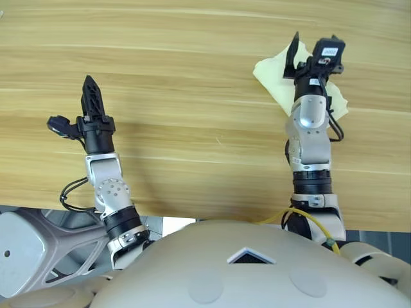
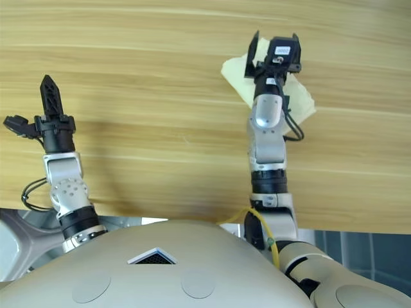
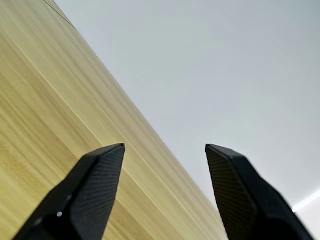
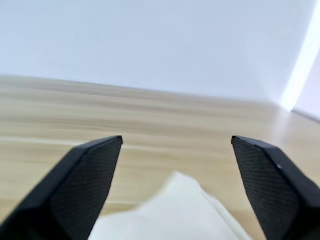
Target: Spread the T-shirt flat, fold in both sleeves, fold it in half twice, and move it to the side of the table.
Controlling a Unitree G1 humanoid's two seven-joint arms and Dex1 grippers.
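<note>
— Left eye view: where's the T-shirt (image 1: 271, 76)?
— Pale yellow, bunched on the surface (image 1: 192, 77), far right, under the right claw (image 4: 176, 139).
— Gripped?
— No. Right wrist view has those fingers wide apart, with the T-shirt below them.
— Left claw (image 3: 165, 146)?
— Apart too, over the wood, well apart from the T-shirt.
— Any writing?
— White label (image 1: 329, 51) on the right wrist; print looks like 0002.

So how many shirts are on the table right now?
1. A pale yellow T-shirt lies on the table, on the robot's right, beneath the open right gripper. The arm covers part of it, so another could be hidden.
</note>
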